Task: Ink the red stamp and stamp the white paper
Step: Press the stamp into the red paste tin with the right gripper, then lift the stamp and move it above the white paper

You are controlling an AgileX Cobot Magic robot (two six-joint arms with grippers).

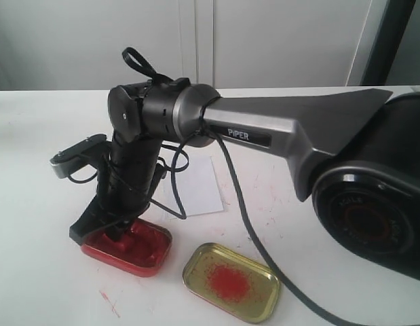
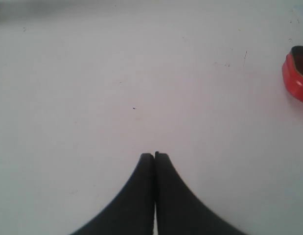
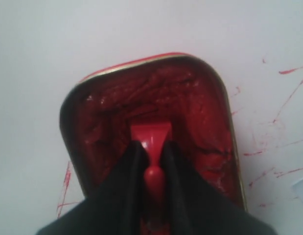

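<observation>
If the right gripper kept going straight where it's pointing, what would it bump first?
Probably the red paste in the tin: the red stamp in its jaws seems to touch it.

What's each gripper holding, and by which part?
Right gripper holds the red stamp by its knob handle, base down in the red ink tin. Left gripper is shut, holding nothing.

White table (image 1: 33, 224), pale panelled wall (image 1: 284, 41), dark upright (image 1: 393, 27) at right
</observation>
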